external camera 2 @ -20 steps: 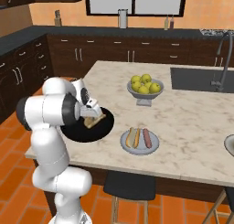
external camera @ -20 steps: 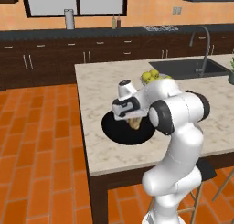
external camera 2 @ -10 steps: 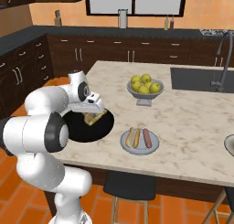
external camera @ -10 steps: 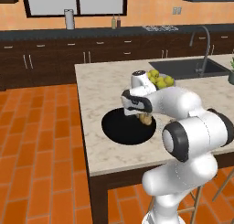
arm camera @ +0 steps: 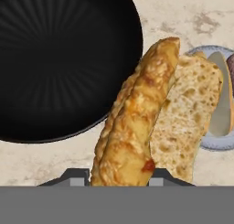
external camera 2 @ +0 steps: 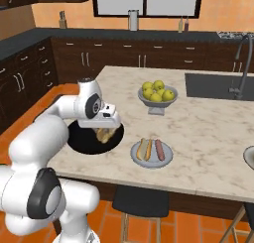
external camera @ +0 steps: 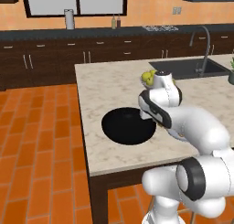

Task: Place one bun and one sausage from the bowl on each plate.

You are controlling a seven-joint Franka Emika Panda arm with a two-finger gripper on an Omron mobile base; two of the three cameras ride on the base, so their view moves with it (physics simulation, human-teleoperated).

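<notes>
My gripper (external camera 2: 104, 128) is shut on a golden-brown bun (external camera 2: 104, 135) and holds it just above the right part of the wide black bowl (external camera 2: 82, 139). In the hand view the bun (arm camera: 137, 122) rises from between the fingertips (arm camera: 75, 175), with the bowl (arm camera: 59, 63) at upper left showing a bare black inside. To the right lies a pale grey-blue plate (external camera 2: 151, 160) carrying another bun (external camera 2: 144, 149) and a sausage (external camera 2: 159, 149). The plate's rim (arm camera: 215, 141) shows behind the held bun. A second grey plate (external camera 2: 249, 156) is cut by the right edge.
A grey footed bowl of yellow-green fruit (external camera 2: 158, 94) stands behind the plate on the marble island (external camera 2: 208, 133). A sink (external camera 2: 218, 86) with a faucet is set into the far right. The bowl (external camera: 127, 125) lies near the island's left edge; orange floor lies beyond.
The arm's elbow and links have swung round widely. The gripper stays shut on the bun, shifted only slightly towards the bowl's right rim.
</notes>
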